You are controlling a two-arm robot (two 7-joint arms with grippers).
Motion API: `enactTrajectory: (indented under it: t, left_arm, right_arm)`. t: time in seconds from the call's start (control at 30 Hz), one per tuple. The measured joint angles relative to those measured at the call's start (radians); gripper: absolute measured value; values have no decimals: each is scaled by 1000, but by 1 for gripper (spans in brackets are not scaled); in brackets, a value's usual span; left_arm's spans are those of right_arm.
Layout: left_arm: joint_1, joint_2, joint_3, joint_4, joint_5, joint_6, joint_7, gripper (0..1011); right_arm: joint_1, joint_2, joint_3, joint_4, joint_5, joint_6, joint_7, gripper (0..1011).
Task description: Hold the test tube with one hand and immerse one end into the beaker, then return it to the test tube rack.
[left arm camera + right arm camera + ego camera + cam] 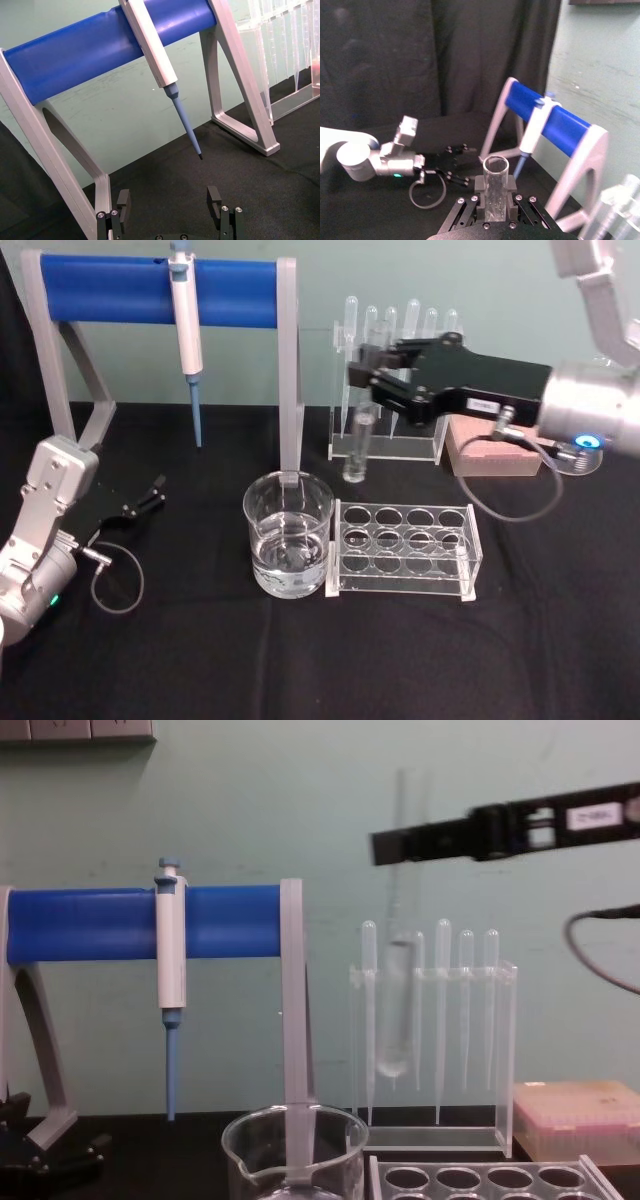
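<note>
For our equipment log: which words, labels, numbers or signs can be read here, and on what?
The white label on the right gripper's black body: too blurred to read.
No text seen on the beaker, test tube, test tube rack, pipettor or parked left gripper.

Pipettor [186, 320] hanging on blue-barred stand [110, 292], bulb pipettes [412, 312] in clear holder [400, 447], pink box [490, 456]
</note>
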Motion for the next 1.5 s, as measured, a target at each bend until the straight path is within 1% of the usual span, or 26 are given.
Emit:
enactTrajectory:
  t: [0.1,0.17,0.2,0.3,0.37,0.53,0.63,0.67,0.77,0.93,0.97,1.17,1.5]
  left_arm:
    - [0,0,0,0,0,0,0,1000]
    - [0,0,0,0,0,0,0,1000]
    - [0,0,0,0,0,0,0,1000]
    - [0,0,0,0,0,0,0,1000]
    - [0,0,0,0,0,0,0,1000]
    - [0,0,0,0,0,0,0,1000]
    - [0,0,0,0,0,0,0,1000]
    - [0,0,0,0,0,0,0,1000]
    - [0,0,0,0,0,0,0,1000]
    - [0,0,0,0,0,0,0,1000]
    - [0,0,0,0,0,0,0,1000]
    - [0,0,0,0,0,0,0,1000]
    - [0,0,0,0,0,0,0,1000]
  right_arm:
    - [31,-34,-37,17,3,7,2,241]
    - [42,-49,-51,28,3,8,4,241]
    - [50,-62,-67,40,3,7,4,239]
    - [62,-82,-90,64,-2,0,4,239]
    - [73,-103,-119,96,-13,-18,4,241]
    - [84,-126,-150,144,-31,-52,4,241]
    - [84,-148,-170,192,-47,-90,3,241]
    - [84,-148,-170,192,-47,-90,3,241]
    - [74,-167,-183,237,-62,-123,2,239]
    - [54,-186,-195,290,-84,-156,2,241]
    - [54,-186,-195,290,-84,-156,2,241]
    - [31,-206,-201,340,-110,-186,6,241]
    - [13,-221,-193,364,-132,-205,26,241]
